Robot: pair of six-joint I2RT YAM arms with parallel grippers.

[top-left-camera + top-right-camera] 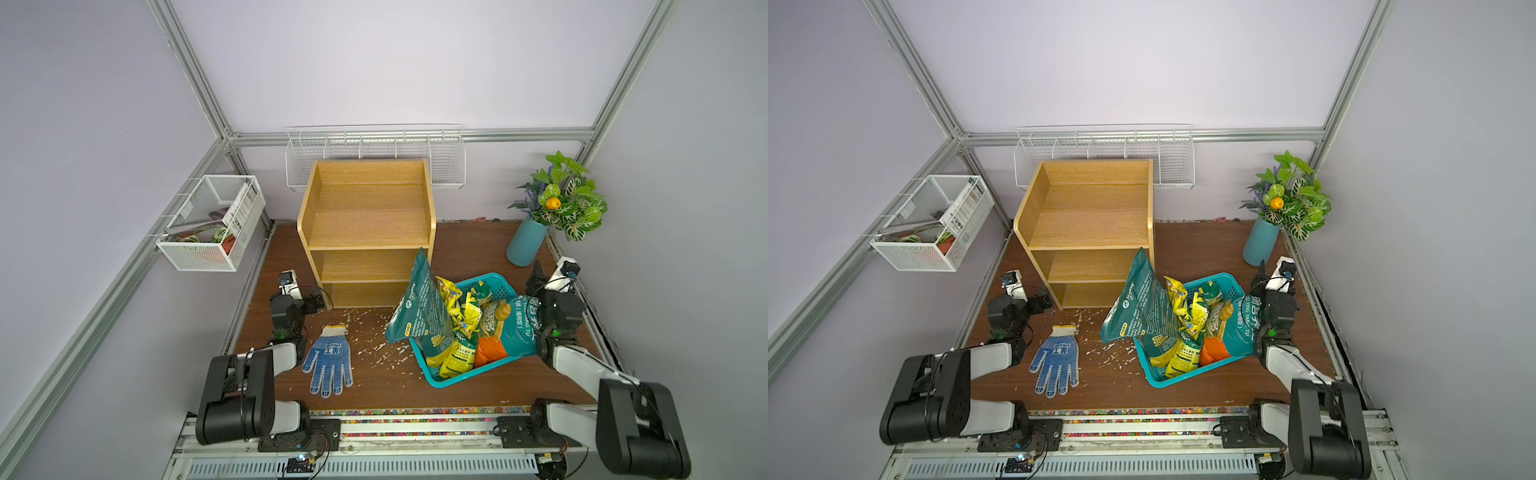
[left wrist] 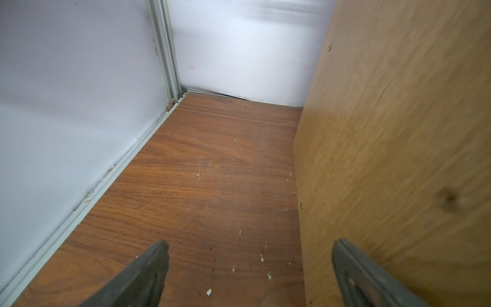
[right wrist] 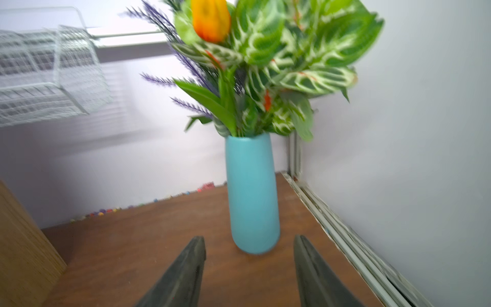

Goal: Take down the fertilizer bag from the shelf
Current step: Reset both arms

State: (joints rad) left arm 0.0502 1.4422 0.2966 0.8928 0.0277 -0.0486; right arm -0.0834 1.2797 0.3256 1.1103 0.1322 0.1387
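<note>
The light-oak shelf (image 1: pixel 365 216) (image 1: pixel 1088 216) stands at the back with all its tiers bare. Right of it is a teal basket (image 1: pixel 434 380). A tall green bag (image 1: pixel 419 307) stands at the basket's left rim and leans on the shelf's front right corner. A teal soil bag (image 1: pixel 517 328) lies over its right rim. I cannot tell which one is the fertilizer bag. My right gripper (image 1: pixel 546 272) (image 3: pixel 249 237) is open and holds nothing; it sits beside the basket and faces the vase. My left gripper (image 1: pixel 301 293) (image 2: pixel 250 242) is wide open over the floor beside the shelf's left side (image 2: pixel 398 159).
A blue vase (image 1: pixel 525 243) (image 3: pixel 252 196) of plants stands in the back right corner. A blue dotted glove (image 1: pixel 328 361) and white crumbs (image 1: pixel 382 347) lie on the floor in front. Yellow bags (image 1: pixel 457 353) fill the basket. White wire racks (image 1: pixel 208 220) (image 1: pixel 374 153) hang on the walls.
</note>
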